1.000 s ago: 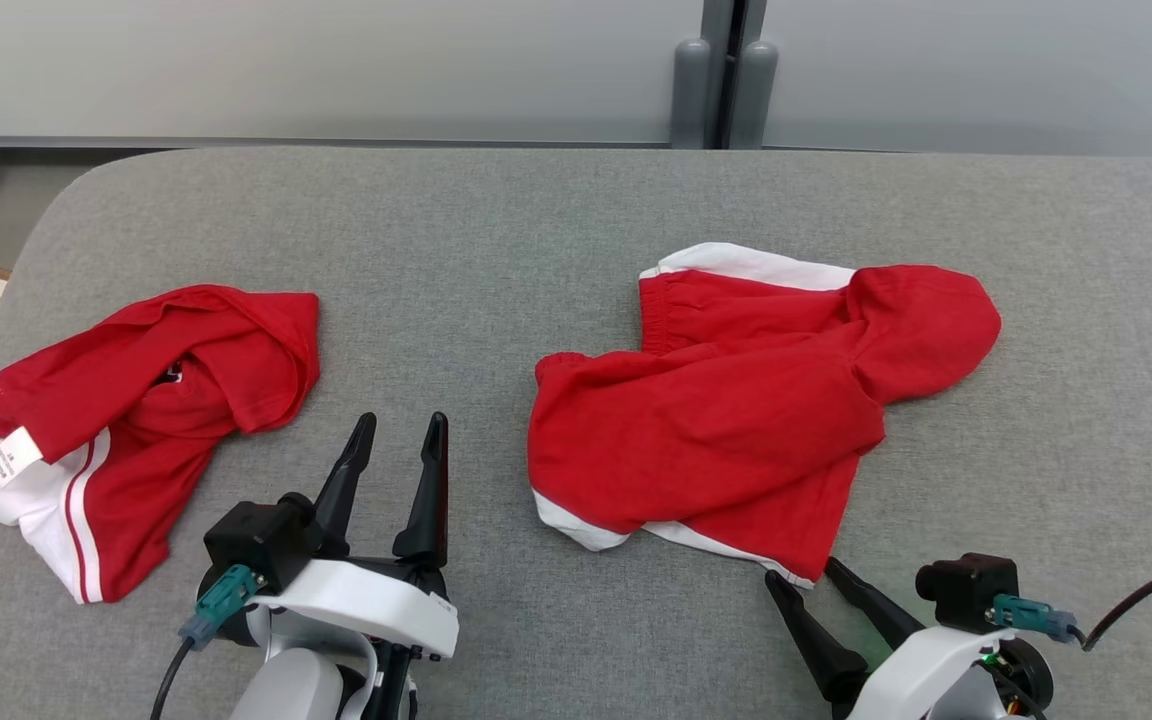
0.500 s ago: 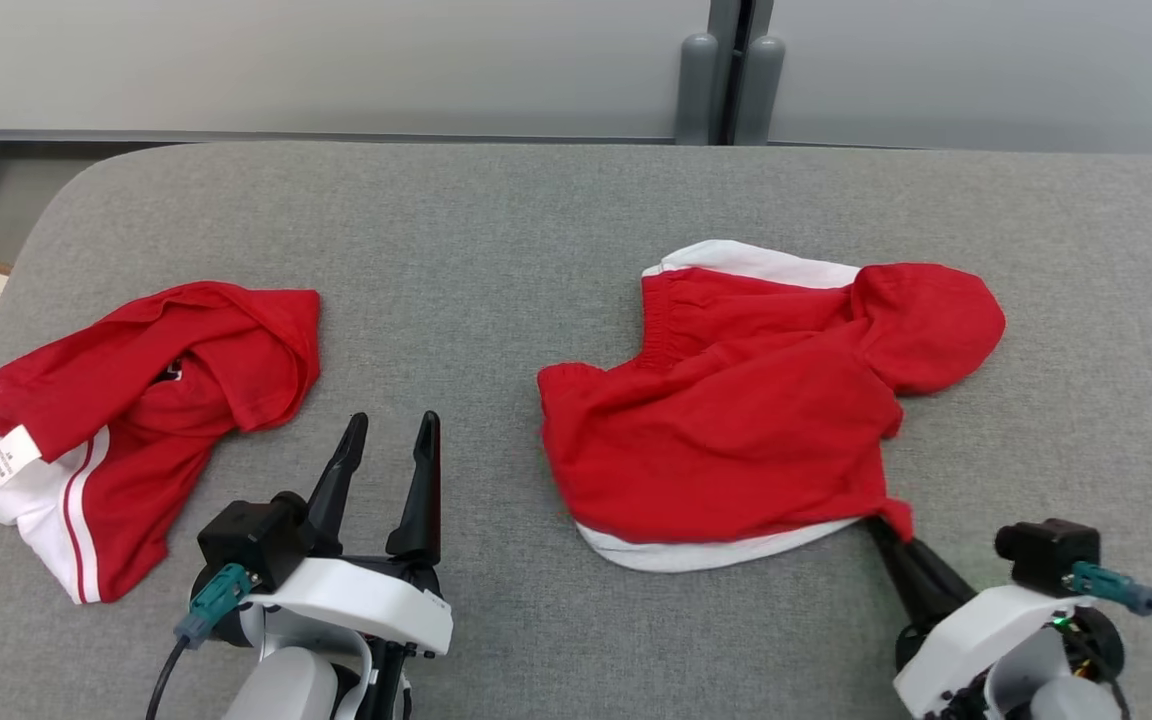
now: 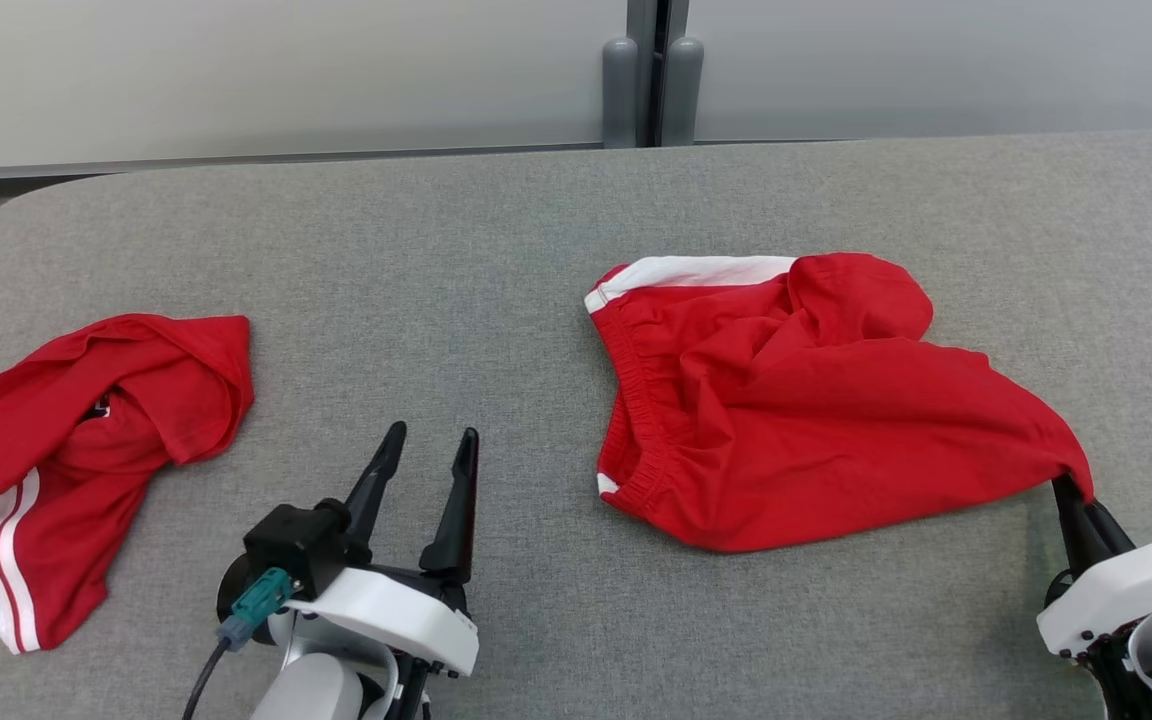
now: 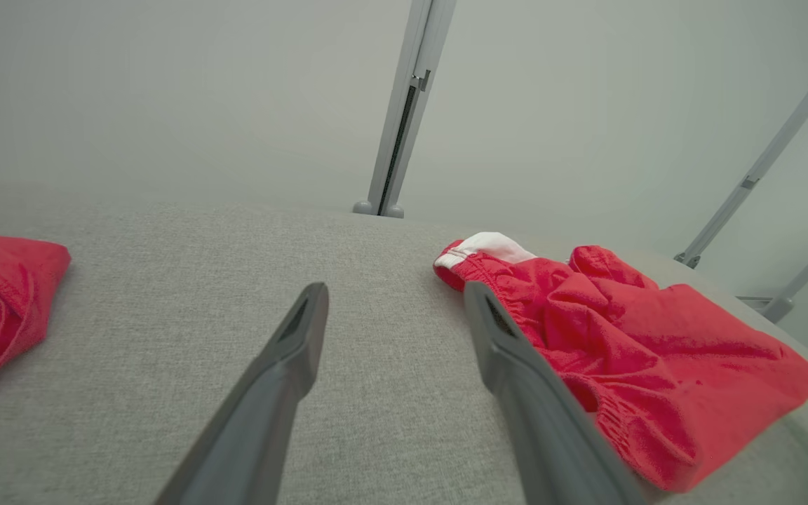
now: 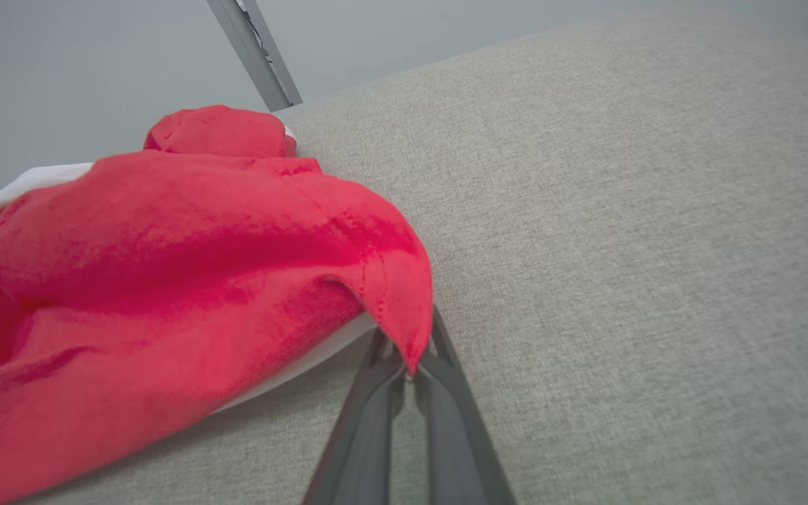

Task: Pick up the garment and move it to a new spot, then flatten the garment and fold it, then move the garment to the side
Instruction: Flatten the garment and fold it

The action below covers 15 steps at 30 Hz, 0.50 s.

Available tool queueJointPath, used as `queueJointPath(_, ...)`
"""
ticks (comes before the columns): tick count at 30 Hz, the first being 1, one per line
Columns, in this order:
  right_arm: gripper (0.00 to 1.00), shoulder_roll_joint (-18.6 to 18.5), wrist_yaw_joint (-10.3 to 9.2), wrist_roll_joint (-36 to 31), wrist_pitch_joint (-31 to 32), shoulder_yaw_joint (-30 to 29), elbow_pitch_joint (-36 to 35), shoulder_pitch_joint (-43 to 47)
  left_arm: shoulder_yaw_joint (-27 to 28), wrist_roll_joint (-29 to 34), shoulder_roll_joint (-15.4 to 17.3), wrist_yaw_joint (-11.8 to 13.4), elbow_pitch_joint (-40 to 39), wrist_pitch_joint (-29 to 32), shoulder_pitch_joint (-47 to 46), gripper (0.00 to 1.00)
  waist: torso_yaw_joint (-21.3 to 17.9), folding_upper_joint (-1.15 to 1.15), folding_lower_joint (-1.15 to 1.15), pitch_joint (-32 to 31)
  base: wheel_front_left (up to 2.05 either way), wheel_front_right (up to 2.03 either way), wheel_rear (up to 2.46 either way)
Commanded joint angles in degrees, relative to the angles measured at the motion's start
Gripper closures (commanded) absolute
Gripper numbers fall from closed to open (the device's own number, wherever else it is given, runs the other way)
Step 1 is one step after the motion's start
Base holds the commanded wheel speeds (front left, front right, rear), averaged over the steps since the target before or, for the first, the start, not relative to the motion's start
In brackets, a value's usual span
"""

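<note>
One grey padded table (image 3: 496, 260) carries everything you need to watch. The garment (image 3: 816, 410), red shorts with white trim, lies on the right half of the table. Its elastic waistband (image 3: 626, 400) faces the centre and one leg is drawn out in a taut point toward the front right corner. A second red garment (image 3: 86, 440) sits crumpled at the left edge, well apart from the first.

Your left gripper (image 3: 434, 432) hovers near the front edge between the two garments, with its fingers spread wide and nothing between them. Your right gripper (image 3: 1064, 490) is at the front right. In the right wrist view its fingers are pressed together on the hem corner (image 5: 404, 330) of the garment, and little cloth shows beyond the pinch.

Findings, as judgement:
- The hold looks shallow. A quick lift or sideways pull would likely tear the hem out of the fingers, because most of the cloth is resting on the table and dragging.
- With one corner gripped, the garment will probably hang twisted and land bunched, which would make it harder to flatten.
- The grip sits well short of the right edge, but if you carry too far that way the cloth may spill off.
- If you bring the left gripper in, approach the waistband from above to avoid ploughing it into folds.
</note>
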Motion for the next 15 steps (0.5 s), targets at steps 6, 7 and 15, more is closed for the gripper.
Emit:
queueJointPath(6, 0.0, 1.42, 0.0, -2.59, -0.46, -0.87, 1.29, -1.11, -1.33, 1.41, 0.22, -0.64, 0.61, -0.02, -0.95, 0.0, -0.89, 0.0, 0.0, 0.16, 0.0, 0.0, 0.0)
queueJointPath(7, 0.0, 1.64, 0.0, -3.25, -1.27, -1.3, 1.4, -1.1, -1.45, 1.39, 0.21, -0.74, 0.63, -0.02, -0.92, 0.0, -0.99, 0.0, 0.0, 0.03, 0.0, 0.0, 0.0)
queueJointPath(15, 0.0, 4.77, 0.0, -7.02, -7.52, -6.13, -1.41, 2.47, -1.7, 2.68, 0.21, -1.6, 1.36, -0.01, -0.36, 0.0, -1.75, 0.0, 0.0, -1.15, 0.0, 0.0, 0.0)
